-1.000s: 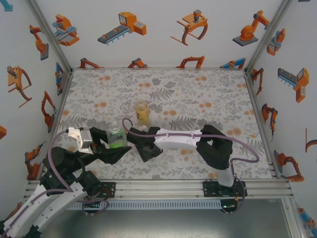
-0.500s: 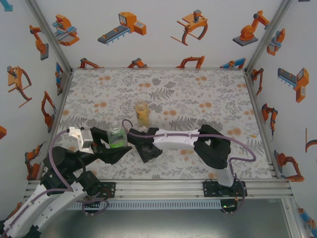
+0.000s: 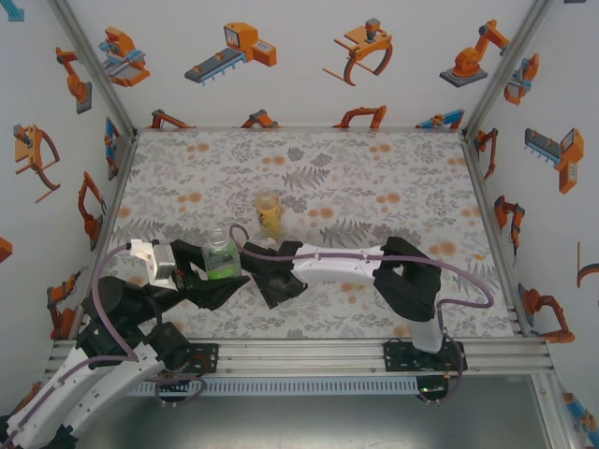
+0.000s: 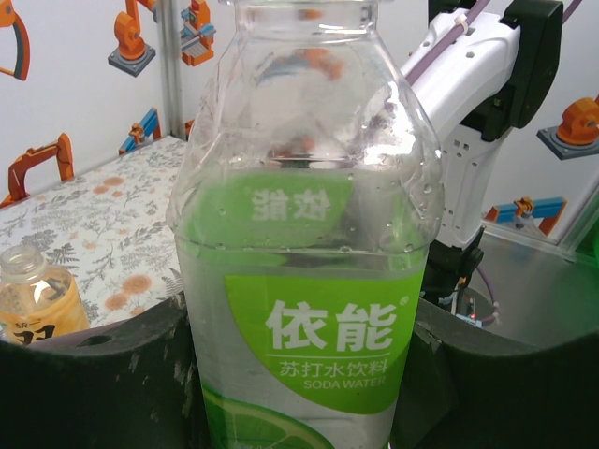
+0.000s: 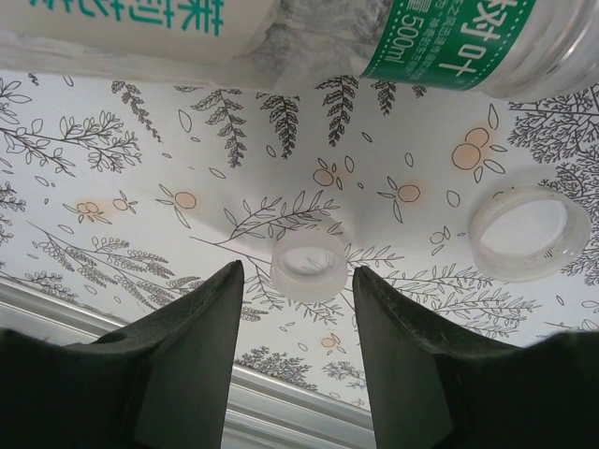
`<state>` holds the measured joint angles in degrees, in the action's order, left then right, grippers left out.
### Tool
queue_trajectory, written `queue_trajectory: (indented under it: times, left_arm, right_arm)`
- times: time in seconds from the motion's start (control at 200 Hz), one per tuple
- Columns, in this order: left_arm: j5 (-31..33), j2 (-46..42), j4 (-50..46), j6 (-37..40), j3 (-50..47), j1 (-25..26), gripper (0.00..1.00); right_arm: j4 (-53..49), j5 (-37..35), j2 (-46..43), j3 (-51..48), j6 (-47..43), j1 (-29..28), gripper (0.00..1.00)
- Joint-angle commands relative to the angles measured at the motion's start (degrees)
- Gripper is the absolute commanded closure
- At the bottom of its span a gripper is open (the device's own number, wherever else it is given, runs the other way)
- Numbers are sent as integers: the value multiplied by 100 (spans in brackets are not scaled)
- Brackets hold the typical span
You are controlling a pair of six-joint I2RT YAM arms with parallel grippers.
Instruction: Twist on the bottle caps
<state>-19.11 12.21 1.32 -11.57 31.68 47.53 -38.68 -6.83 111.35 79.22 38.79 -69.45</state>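
Over on the right wrist cam we've got the small translucent white round plastic cap point(image 5: 309, 265) sitting on the leaf-patterned table point(image 5: 140, 187), bang in the gap of the right pincer point(image 5: 298, 279). That pincer is spread wide, with one dark finger on each side of the cap and a sliver of table showing between the cap and each finger, so it's pinching nothing. We can't tell which way up that cap lies.

A wider white round plastic cap point(image 5: 530, 232) lies off to the right in that view, outside the fingers, and it looks open side up. Along the top edge, a clear plastic bottle with a white-and-green label point(image 5: 449, 33) lies on its side. It's cut off by the frame, so we can't see its neck.

The left pincer point(image 4: 304, 374) is clamped on the upright clear plastic bottle with the lime-green soda water label point(image 4: 304, 234), whose mouth is cropped off. The amber tea bottle point(image 3: 269, 211) stands farther back, apart from both pincers.
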Motion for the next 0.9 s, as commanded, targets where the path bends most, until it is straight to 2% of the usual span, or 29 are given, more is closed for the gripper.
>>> queue_trajectory:
  times: [0.0,0.896]
  left_arm:
    - [-66,5,244,-108,-33,-24,100]
    - [-57,-8,249,-117,-22,-22,100]
  right_arm:
    - [-112,41,-71,136,-53,-52,51]
    - [-292,-34,270,276,-73,-123,52]
